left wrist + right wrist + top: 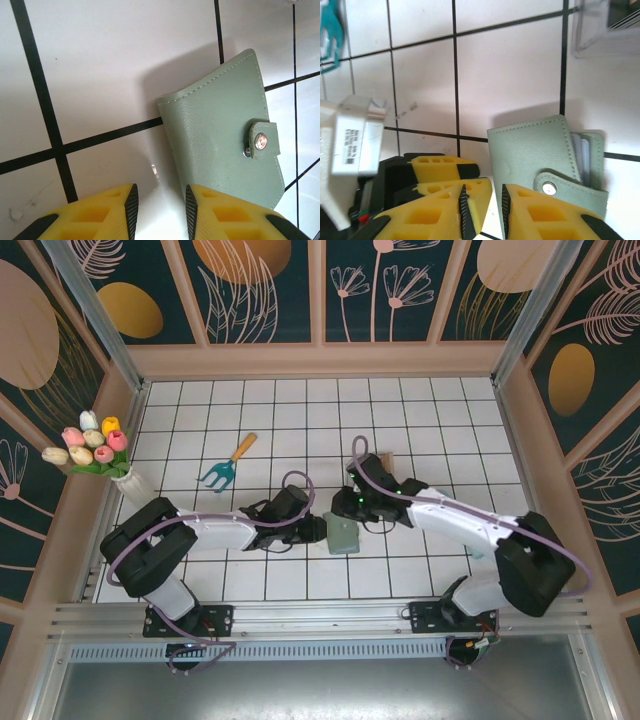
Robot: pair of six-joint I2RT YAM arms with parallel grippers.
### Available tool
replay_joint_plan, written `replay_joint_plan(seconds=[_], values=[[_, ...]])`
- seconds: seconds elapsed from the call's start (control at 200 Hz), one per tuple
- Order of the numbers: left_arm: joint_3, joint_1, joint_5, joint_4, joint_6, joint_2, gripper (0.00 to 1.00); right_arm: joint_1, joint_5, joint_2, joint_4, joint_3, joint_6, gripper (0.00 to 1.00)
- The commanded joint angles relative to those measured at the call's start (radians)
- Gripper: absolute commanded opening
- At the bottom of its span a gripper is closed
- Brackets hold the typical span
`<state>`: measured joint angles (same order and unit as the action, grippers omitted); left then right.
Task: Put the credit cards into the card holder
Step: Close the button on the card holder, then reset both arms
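White, black-gridded tabletop inside dark floral wall panels.
My left pincer and right pincer stand slightly parted and empty, with the green card holder just ahead. I can't read the sticker.

1. The clear tray is chopped off by the top right corner and pretty blurry, contents unreadable.
2. The teal trowel gets cut by the top left corner.
3. The lower edge of the card holder sits behind a finger of the right gripper; whatever's in its pockets is too fuzzy to call.
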<state>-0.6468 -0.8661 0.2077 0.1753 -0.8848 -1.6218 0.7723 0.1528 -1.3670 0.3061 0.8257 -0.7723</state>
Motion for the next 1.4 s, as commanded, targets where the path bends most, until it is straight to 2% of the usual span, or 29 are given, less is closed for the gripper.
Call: replay_joint_plan(seconds=[0.0, 0.085, 0.125, 0.19, 0.27, 0.32, 0.375, 0.475, 0.61, 0.706, 0.766, 0.821, 0.891, 0.961, 0.991, 1.021, 1.061, 1.121, 1.161, 1.201, 1.316, 1.396], values=[[-0.001, -0.006, -0.013, -0.022, -0.002, 0.019, 0.35, -0.033, -0.066, 0.065, 0.042, -0.057, -0.028, 0.28], [0.008, -0.006, -0.062, -0.029, -0.009, 0.061, 0.31, -0.049, -0.198, 0.141, 0.093, -0.080, -0.028, 0.28], [0.015, -0.007, -0.088, -0.028, -0.008, 0.092, 0.31, -0.058, -0.239, 0.187, 0.087, -0.100, -0.014, 0.33], [0.012, -0.006, -0.138, -0.050, -0.003, 0.134, 0.36, -0.093, -0.194, 0.236, 0.047, -0.137, 0.009, 0.36], [0.002, -0.006, -0.187, -0.081, 0.011, 0.169, 0.38, -0.103, -0.236, 0.253, 0.075, -0.149, 0.010, 0.29], [-0.002, -0.006, -0.210, -0.098, 0.015, 0.183, 0.39, -0.109, -0.244, 0.253, 0.081, -0.157, 0.021, 0.29], [-0.002, -0.007, -0.228, -0.110, 0.015, 0.192, 0.43, -0.114, -0.174, 0.243, 0.039, -0.171, 0.051, 0.29], [-0.004, -0.007, -0.268, -0.132, -0.001, 0.206, 0.44, -0.108, -0.193, 0.217, 0.048, -0.181, 0.019, 0.28], [0.004, -0.007, -0.355, -0.158, -0.004, 0.270, 0.45, -0.108, -0.392, 0.266, 0.122, -0.161, -0.006, 0.34], [0.005, -0.006, -0.503, -0.216, 0.004, 0.340, 0.52, -0.115, -0.651, 0.343, 0.189, -0.122, -0.001, 0.53], [0.017, -0.005, -0.617, -0.234, 0.029, 0.392, 0.57, -0.137, -0.794, 0.387, 0.157, -0.121, 0.073, 0.66], [0.022, -0.003, -0.759, -0.275, 0.040, 0.440, 0.65, -0.184, -0.903, 0.409, 0.098, -0.130, 0.147, 0.72], [0.042, 0.008, -0.957, -0.312, 0.072, 0.505, 0.83, -0.289, -0.997, 0.417, -0.026, -0.174, 0.260, 0.77], [0.081, 0.056, -1.143, -0.325, 0.110, 0.566, 0.98, -0.392, -0.996, 0.411, -0.295, -0.275, 0.481, 0.77], [0.110, 0.092, -1.205, -0.306, 0.141, 0.597, 0.98, -0.433, -0.975, 0.406, -0.410, -0.322, 0.547, 0.78], [0.142, 0.137, -1.230, -0.275, 0.180, 0.629, 0.98, -0.481, -0.892, 0.400, -0.484, -0.348, 0.589, 0.78], [0.187, 0.213, -1.237, -0.210, 0.242, 0.667, 0.98, -0.544, -0.752, 0.385, -0.549, -0.369, 0.636, 0.78], [0.246, 0.303, -1.249, -0.116, 0.324, 0.711, 0.99, -0.611, -0.693, 0.329, -0.733, -0.456, 0.672, 0.79], [0.294, 0.341, -1.253, 0.006, 0.420, 0.733, 0.99, -0.643, -0.643, 0.283, -0.833, -0.499, 0.707, 0.79], [0.359, 0.369, -1.240, 0.180, 0.559, 0.742, 0.99, -0.649, -0.635, 0.238, -0.917, -0.523, 0.733, 0.80], [0.403, 0.463, -1.150, 0.365, 0.675, 0.702, 0.99, -0.669, -0.505, 0.089, -1.227, -0.592, 0.799, 0.80], [0.446, 0.515, -1.093, 0.509, 0.751, 0.612, 0.99, -0.669, -0.427, 0.020, -1.308, -0.583, 0.841, 0.80]])
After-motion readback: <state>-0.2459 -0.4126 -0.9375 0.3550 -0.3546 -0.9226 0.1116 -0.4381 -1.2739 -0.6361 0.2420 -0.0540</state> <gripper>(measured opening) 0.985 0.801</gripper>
